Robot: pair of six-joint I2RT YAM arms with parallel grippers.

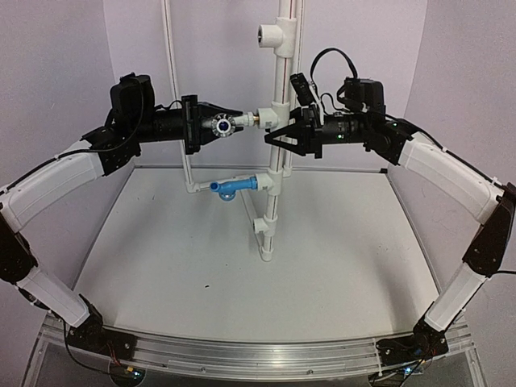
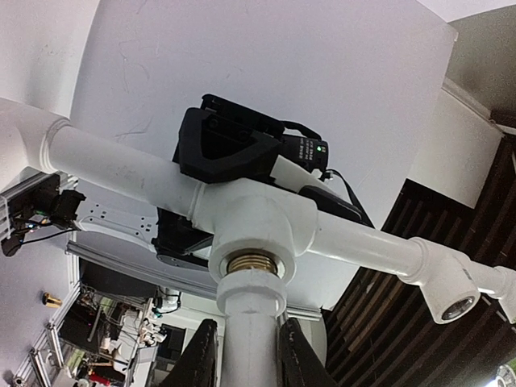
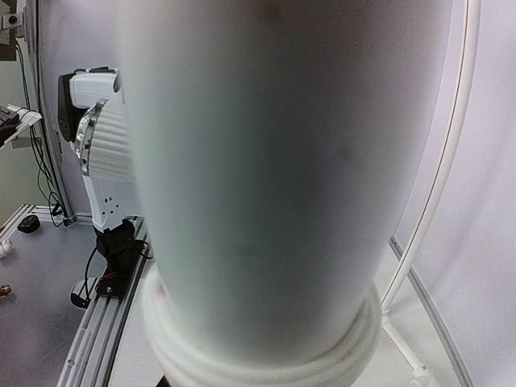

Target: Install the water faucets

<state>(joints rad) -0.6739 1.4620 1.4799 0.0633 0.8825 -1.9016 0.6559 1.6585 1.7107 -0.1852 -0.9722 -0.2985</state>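
The white faucet [image 1: 228,123] is held level in my left gripper [image 1: 235,123]. Its brass threaded end [image 2: 254,264] sits in the mouth of the middle T fitting [image 1: 276,114] on the upright white pipe [image 1: 284,72]. In the left wrist view my left gripper [image 2: 246,355] is shut on the faucet stem [image 2: 250,339]. The blue faucet [image 1: 234,187] sits in a lower fitting, pointing left. My right gripper [image 1: 280,133] clasps the upright pipe just below the middle fitting. The pipe [image 3: 274,177] fills the right wrist view as a blur and hides the right fingers.
An open T fitting [image 1: 270,34] is higher on the pipe. A thin white pipe [image 1: 173,72] stands to the left, joined by a cross piece near the blue faucet. The pipe foot [image 1: 266,242] stands on the white table [image 1: 201,274], which has white walls around it.
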